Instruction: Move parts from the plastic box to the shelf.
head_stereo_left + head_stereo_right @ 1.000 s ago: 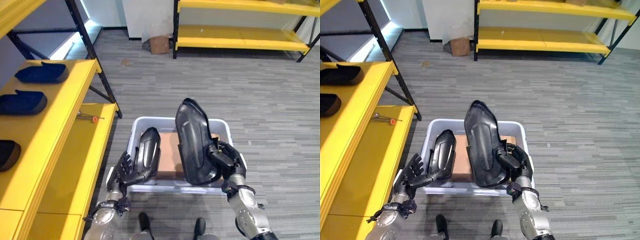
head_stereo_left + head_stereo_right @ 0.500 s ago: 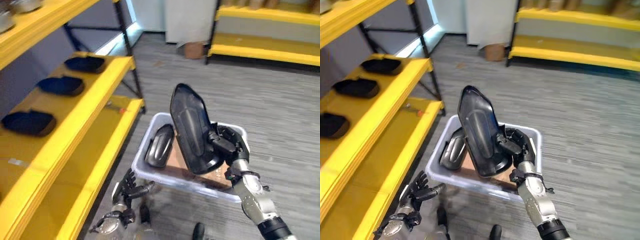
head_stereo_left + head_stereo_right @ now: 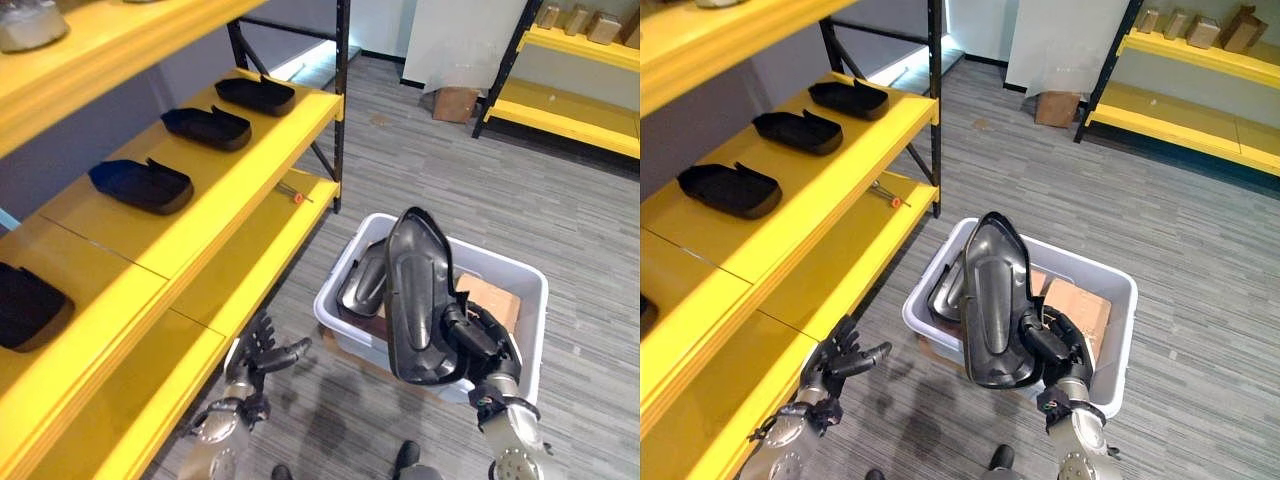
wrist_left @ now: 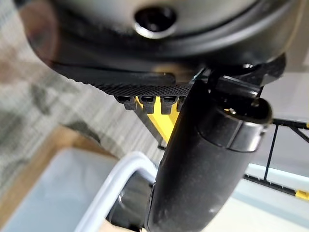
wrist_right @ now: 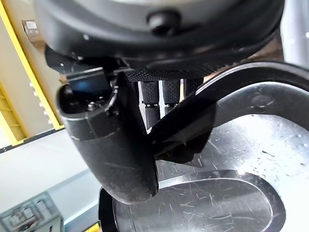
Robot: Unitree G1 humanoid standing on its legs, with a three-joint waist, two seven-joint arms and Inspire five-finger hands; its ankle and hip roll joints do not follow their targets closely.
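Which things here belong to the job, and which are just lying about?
Job: black part in right hand; second part in plastic box; yellow shelf; left hand, open.
Lying about: cardboard box; screwdriver.

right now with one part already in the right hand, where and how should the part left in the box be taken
Probably by its upper end. The part leans on the box's shelf-side wall, top below the rim. The open left hand hangs just outside that wall, so come from there, over the rim. The right hand is full.
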